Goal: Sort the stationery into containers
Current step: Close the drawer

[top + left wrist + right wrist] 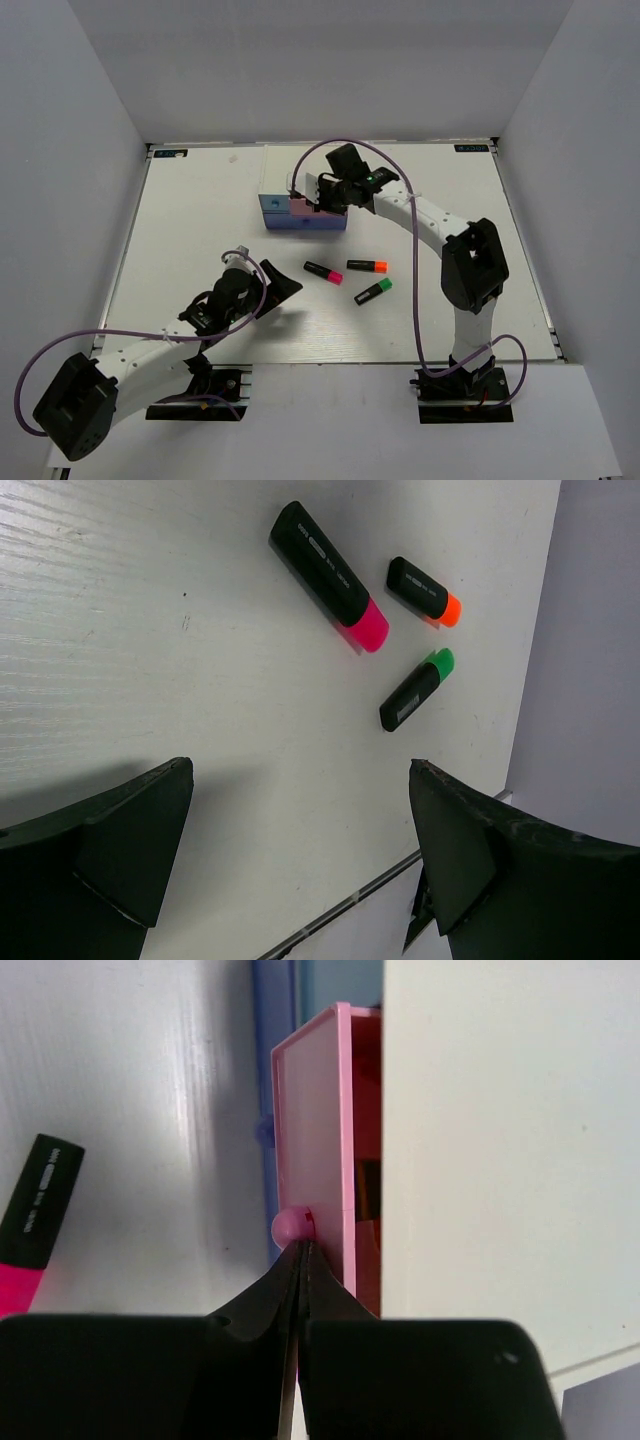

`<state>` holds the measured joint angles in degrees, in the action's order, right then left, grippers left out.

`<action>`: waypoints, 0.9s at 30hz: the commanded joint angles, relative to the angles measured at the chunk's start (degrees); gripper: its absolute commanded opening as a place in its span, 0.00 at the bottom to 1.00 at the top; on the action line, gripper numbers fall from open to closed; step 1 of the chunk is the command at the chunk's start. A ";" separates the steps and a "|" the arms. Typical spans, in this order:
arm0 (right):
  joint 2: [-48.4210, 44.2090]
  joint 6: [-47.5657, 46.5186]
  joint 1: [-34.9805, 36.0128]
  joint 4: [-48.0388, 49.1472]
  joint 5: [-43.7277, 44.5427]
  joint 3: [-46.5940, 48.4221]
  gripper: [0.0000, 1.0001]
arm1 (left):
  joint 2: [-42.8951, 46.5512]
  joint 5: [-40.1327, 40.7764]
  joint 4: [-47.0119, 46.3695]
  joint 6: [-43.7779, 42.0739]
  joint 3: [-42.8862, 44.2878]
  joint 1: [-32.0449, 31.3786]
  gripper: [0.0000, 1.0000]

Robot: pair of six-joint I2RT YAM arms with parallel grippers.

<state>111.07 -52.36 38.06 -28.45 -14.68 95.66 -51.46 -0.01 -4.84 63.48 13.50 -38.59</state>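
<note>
Though shut, right pincer (301, 1252) touches pink drawer knob (289, 1225).

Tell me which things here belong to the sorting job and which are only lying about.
Job: pink-capped highlighter, orange-capped highlighter, green-capped highlighter, white drawer chest, pink drawer.
Not of the job: table, blue corner label.

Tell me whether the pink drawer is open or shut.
Slightly open: the pink drawer front stands off the white chest, showing a gap behind it.
</note>
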 commanded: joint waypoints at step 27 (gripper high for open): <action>-13.93 6.82 0.17 4.46 -9.93 -11.98 0.31 | -8.54 9.76 -17.38 -1.17 3.63 0.62 0.28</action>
<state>103.92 -47.72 38.24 -24.45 -18.24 85.27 -56.36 5.96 -16.27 62.96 14.00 -38.39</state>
